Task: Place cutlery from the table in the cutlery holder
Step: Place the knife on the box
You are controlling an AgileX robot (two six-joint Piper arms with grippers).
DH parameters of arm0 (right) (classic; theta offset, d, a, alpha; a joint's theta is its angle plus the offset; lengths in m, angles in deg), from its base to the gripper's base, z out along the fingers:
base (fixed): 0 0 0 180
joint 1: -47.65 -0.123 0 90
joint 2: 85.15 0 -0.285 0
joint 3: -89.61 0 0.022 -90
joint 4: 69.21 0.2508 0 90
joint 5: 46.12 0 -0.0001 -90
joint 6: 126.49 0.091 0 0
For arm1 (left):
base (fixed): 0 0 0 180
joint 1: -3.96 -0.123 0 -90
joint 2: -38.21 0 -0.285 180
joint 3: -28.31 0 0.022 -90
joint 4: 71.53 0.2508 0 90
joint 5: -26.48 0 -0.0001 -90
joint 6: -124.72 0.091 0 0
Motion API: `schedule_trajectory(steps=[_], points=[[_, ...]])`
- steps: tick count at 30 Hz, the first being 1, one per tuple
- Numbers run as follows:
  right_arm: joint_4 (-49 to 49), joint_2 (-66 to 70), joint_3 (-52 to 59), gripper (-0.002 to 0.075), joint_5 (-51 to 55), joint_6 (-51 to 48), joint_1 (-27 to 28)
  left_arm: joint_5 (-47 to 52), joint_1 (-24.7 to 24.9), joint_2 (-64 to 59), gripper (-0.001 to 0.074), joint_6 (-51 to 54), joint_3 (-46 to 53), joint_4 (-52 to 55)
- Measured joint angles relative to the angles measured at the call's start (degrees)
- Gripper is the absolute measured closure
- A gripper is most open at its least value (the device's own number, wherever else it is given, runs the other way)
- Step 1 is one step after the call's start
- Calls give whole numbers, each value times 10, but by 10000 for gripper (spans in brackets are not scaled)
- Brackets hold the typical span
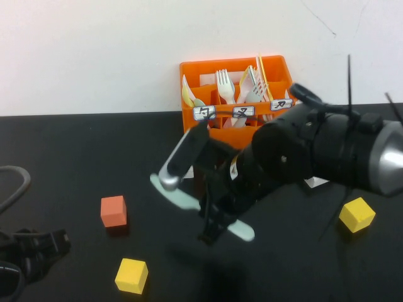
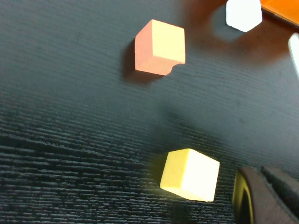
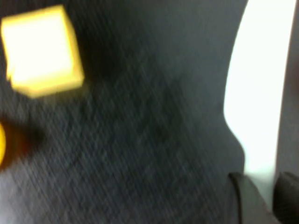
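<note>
My right gripper point(image 1: 211, 228) reaches in from the right to the middle of the black table point(image 1: 75, 163) and is shut on the pale mint-green knife point(image 1: 182, 199). The knife lies slantwise, sticking out on both sides of the fingers. In the right wrist view the knife point(image 3: 254, 93) runs between my two fingertips point(image 3: 243, 198), with the right gripper point(image 3: 264, 191) closed round it. The orange cutlery holder point(image 1: 277, 69) stands at the back, behind the arm, with white forks point(image 1: 225, 85) in it. My left gripper point(image 1: 38, 248) rests at the near left; its fingers point(image 2: 261, 200) lie close together.
An orange-red cube point(image 1: 113, 211) and a yellow cube point(image 1: 131, 275) lie near left of the knife; both show in the left wrist view point(image 2: 159, 46) point(image 2: 189, 175). Another yellow cube point(image 1: 356, 214) lies at the right. A white cube point(image 2: 243, 14) sits near the crate.
</note>
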Motion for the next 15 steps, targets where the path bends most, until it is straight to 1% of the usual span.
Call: schedule_trajectory(steps=[5,15], points=[[0,-15,0,608,-53,24,15,0,0,0,736,1,0,0],[0,-30,0,608,-112,31,35,0,0,0,736,2,0,0]])
